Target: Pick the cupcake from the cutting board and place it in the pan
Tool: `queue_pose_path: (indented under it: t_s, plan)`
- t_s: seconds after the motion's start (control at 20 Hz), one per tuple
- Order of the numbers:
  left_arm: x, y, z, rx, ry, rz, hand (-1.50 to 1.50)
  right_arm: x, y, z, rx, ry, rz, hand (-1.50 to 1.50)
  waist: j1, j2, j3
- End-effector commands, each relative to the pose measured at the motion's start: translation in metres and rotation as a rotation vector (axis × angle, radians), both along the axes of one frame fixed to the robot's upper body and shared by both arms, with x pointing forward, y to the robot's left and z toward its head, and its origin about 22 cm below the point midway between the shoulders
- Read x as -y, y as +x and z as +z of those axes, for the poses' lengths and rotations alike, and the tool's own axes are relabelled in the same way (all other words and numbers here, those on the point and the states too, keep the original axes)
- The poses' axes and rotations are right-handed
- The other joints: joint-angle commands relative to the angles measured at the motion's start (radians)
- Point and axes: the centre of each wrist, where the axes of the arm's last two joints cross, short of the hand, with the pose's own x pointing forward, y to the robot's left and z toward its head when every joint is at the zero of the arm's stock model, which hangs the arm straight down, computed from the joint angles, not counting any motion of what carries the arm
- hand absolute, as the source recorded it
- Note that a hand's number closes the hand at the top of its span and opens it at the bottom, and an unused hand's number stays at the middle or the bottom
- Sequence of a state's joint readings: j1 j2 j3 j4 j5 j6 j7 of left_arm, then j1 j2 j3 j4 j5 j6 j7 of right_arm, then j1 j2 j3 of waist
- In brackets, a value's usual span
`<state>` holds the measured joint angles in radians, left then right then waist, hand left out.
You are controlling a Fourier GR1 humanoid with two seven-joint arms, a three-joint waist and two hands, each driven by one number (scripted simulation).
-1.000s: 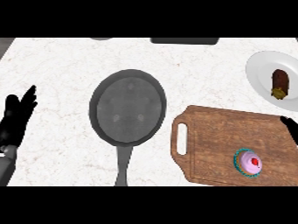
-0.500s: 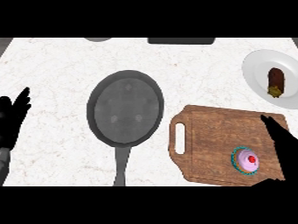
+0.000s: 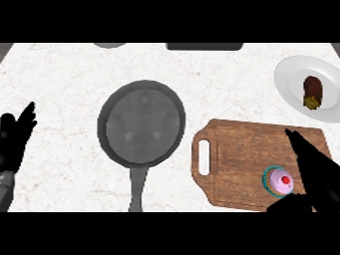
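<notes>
Your left hand (image 3: 10,142) rests open at the counter's (image 3: 62,74) left edge, fingers up, holding nothing. The pan (image 3: 141,124) lies mid-counter, handle toward you. On the cutting board (image 3: 239,149), the cupcake (image 3: 279,180) sits near the front right corner; your right hand (image 3: 319,172) is spread open just beside it, fingers straight, grasping nothing. A plate (image 3: 334,82) with food lies far right.

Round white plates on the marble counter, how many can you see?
1. The round white plate sits at the counter's far right corner, beyond the wooden cutting board, carrying a dark brown food item. Grey objects cut off at the top edge cannot be identified.
</notes>
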<state>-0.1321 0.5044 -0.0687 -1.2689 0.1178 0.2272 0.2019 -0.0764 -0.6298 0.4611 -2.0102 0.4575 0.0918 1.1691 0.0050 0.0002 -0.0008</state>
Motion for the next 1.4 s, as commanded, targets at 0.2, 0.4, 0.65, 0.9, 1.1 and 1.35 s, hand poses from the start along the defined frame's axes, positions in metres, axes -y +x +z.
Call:
queue_pose_path:
  t_s: [0.2, 0.4, 0.65, 0.9, 1.1, 1.35]
  plan:
    - [-0.014, 0.004, -0.002, -0.004, -0.009, 0.009, 0.0, -0.017, 0.022, -0.014, -0.107, -0.045, -0.121, -1.5, 0.0, 0.002, 0.0]
    - [-0.008, -0.003, -0.007, 0.006, -0.003, 0.008, 0.0, -0.017, 0.01, -0.016, -0.131, -0.049, -0.149, -1.5, -0.006, -0.001, 0.0]
    - [0.008, -0.005, -0.006, -0.019, -0.009, 0.012, 0.0, 0.006, 0.015, -0.054, -0.17, -0.086, -0.168, -1.5, -0.002, -0.001, 0.001]
    - [0.002, 0.012, 0.007, 0.002, -0.021, -0.004, 0.0, -0.008, 0.023, -0.049, -0.095, -0.197, -0.069, 1.5, -0.004, 0.0, 0.001]
    - [-0.015, -0.014, -0.005, -0.002, -0.013, 0.014, 0.0, -0.002, 0.016, -0.048, -0.086, -0.221, -0.071, 1.5, -0.004, -0.001, 0.001]
    - [0.0, 0.0, 0.01, -0.004, -0.006, -0.007, 0.0, 0.011, 0.026, -0.037, -0.046, -0.192, 0.083, 1.5, -0.005, 0.0, 0.001]
